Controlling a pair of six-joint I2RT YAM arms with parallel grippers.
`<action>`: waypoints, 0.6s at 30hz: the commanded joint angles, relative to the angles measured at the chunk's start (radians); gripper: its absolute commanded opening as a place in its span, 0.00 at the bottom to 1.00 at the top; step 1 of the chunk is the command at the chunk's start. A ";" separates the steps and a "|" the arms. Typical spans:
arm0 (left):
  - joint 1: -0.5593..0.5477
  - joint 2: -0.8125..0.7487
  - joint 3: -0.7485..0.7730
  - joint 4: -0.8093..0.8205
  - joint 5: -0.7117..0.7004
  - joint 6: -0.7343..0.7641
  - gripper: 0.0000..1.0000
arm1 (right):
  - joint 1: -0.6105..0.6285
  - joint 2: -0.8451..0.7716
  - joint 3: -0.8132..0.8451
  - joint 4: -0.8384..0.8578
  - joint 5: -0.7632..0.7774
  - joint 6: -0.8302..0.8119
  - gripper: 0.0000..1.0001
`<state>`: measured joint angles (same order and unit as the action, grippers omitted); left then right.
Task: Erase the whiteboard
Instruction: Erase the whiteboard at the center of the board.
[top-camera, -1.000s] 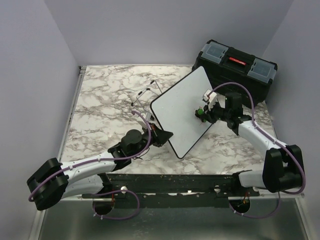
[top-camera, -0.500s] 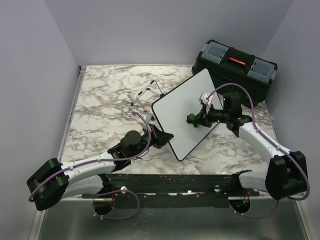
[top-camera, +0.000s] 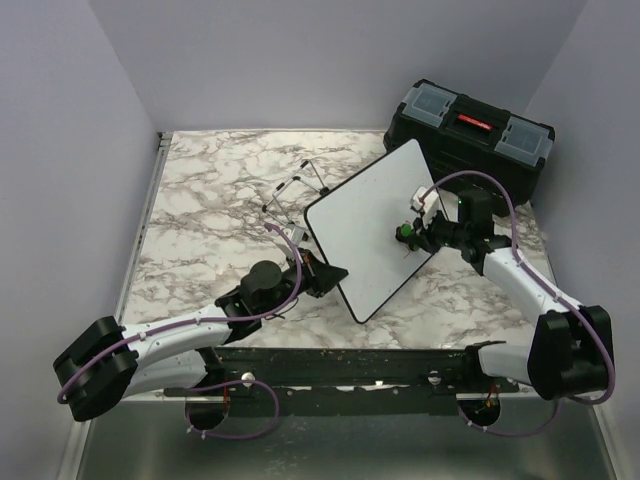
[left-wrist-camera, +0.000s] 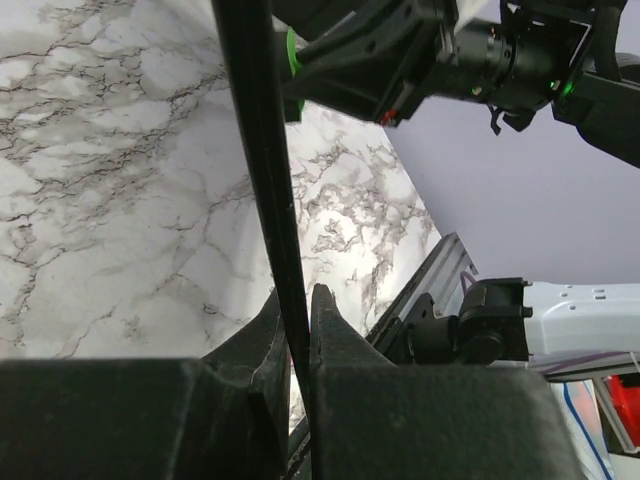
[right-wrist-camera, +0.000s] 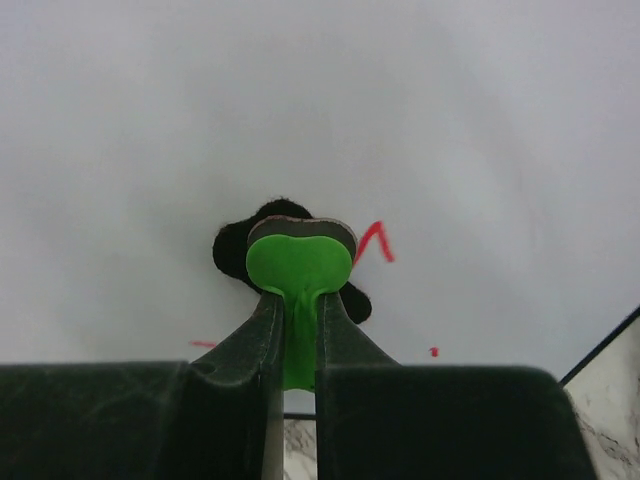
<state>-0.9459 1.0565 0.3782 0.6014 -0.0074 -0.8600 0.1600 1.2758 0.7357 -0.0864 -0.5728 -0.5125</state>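
The left hand (top-camera: 328, 272) pinches the whiteboard (top-camera: 360, 225) at its seven-o'clock edge. The right hand (right-wrist-camera: 296, 325) clamps a green eraser (right-wrist-camera: 298, 262) against it, with a red stroke (right-wrist-camera: 373, 241) at three o'clock.

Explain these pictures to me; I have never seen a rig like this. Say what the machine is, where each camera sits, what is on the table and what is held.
These are two robot arms bolted at the near edge of a marble table, each ending in a two-finger gripper. The wide picture looks down from above and behind them; the other two come from a camera on each wrist. On the table stand a black toolbox and a thin wire stand. The left gripper is shut on the black rim of the whiteboard, holding it in place. The right gripper is shut on a small green eraser, pressed to the board beside a few red marks.
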 joint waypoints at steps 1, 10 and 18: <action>-0.018 -0.028 0.036 0.225 0.127 0.027 0.00 | 0.007 -0.046 -0.043 -0.378 -0.224 -0.334 0.01; -0.017 0.000 0.043 0.251 0.144 0.012 0.00 | 0.050 -0.007 0.030 -0.198 -0.328 -0.101 0.01; -0.017 -0.004 0.031 0.257 0.150 0.009 0.00 | 0.049 0.073 0.094 0.056 0.010 0.184 0.01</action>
<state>-0.9352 1.0740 0.3782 0.6277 -0.0074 -0.8421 0.2024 1.3224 0.7967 -0.2363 -0.7746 -0.4763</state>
